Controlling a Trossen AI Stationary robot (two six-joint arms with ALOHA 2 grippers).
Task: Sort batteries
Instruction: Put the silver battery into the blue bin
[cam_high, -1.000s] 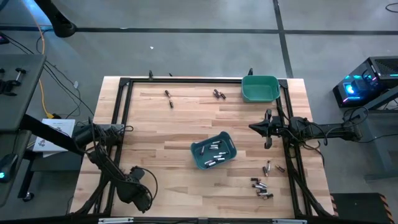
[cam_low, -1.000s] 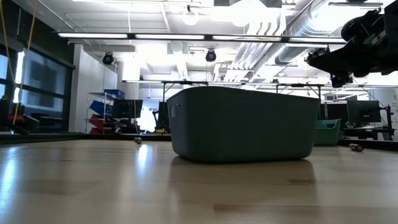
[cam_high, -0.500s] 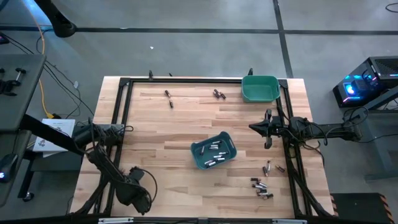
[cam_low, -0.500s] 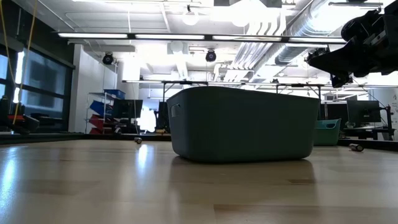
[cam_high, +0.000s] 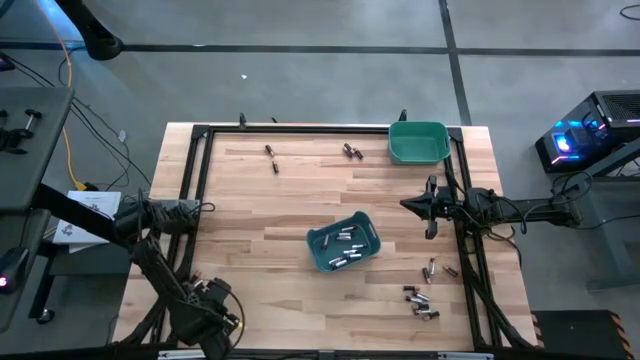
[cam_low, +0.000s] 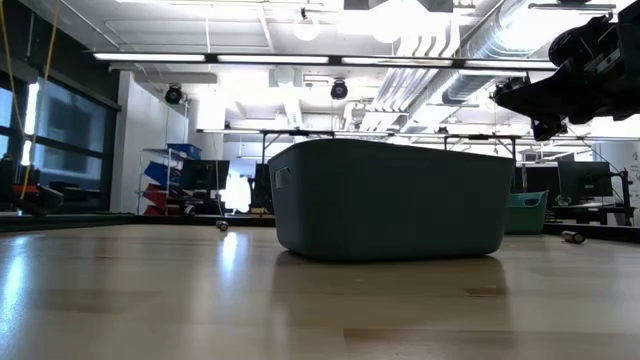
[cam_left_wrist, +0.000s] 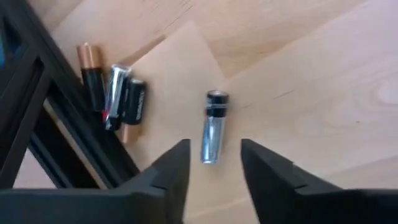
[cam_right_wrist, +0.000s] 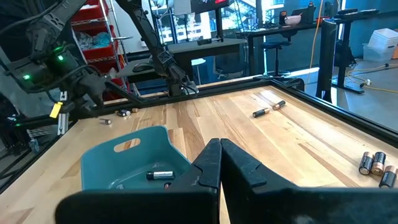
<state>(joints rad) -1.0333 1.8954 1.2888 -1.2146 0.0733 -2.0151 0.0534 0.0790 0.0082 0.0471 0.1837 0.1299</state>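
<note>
My left gripper (cam_left_wrist: 214, 149) hangs open over the table's near left corner (cam_high: 212, 322), pointing steeply down. A silvery battery with a dark end (cam_left_wrist: 213, 127) lies flat on the wood below it. The battery's near end shows in the gap between the two fingertips, apart from both. Three more batteries (cam_left_wrist: 118, 96) lie against the black frame rail (cam_left_wrist: 37, 118). My right gripper (cam_high: 415, 205) is shut and level at the right side, holding nothing. A teal bin (cam_high: 345, 243) at mid-table holds several batteries.
A green bin (cam_high: 418, 142) stands at the far right corner. Loose batteries lie at the near right (cam_high: 422, 298) and along the far side (cam_high: 271, 156) (cam_high: 350, 152). The black frame rails (cam_high: 195, 180) run round the table's edges.
My left gripper has moved toward the table's near left corner and risen a little, and its wrist has rolled. The right arm and both bins have kept still.
</note>
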